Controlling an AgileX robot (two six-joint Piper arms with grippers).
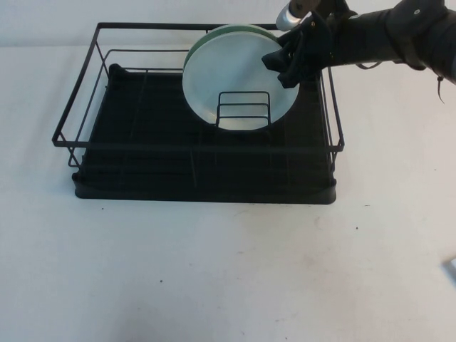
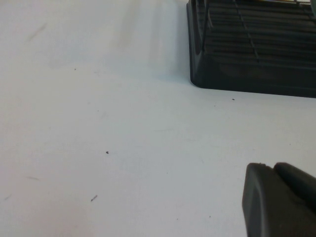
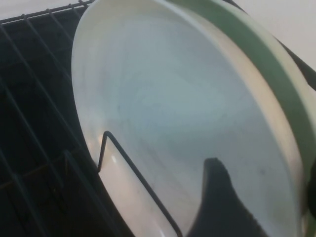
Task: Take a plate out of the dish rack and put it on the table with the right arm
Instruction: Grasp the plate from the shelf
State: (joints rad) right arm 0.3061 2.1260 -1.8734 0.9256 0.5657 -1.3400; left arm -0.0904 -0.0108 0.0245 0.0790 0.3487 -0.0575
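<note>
White glazed ware is the target: the plate (image 1: 231, 75) stands on edge in the far right part of the dish rack (image 1: 203, 167), leaning against a green plate (image 1: 239, 30) just behind it, with the small wire divider (image 1: 244, 110) in front of its lower face. The right gripper (image 1: 288, 60) is at the plate's right rim, its jaws spread apart — nothing is clamped yet. In the right wrist view one black finger (image 3: 219, 202) lies across the plate's front face, and the white rim and the green rim sit very close together.

My reading is that the step in hand is seating the fingers before the pinch. To do it well, the far finger should slip into the narrow gap between the two plates, not behind the green one, so only the white plate comes away. A deep bite over the raised rim should resist slipping on the smooth glaze. Lifting upward first looks wise — the divider and the rack's right wires stand close by.

Above the table (image 1: 228, 278), well to the left, the left gripper (image 2: 281, 202) hovers low near the rack's corner; whether it is parted or together I cannot tell.
</note>
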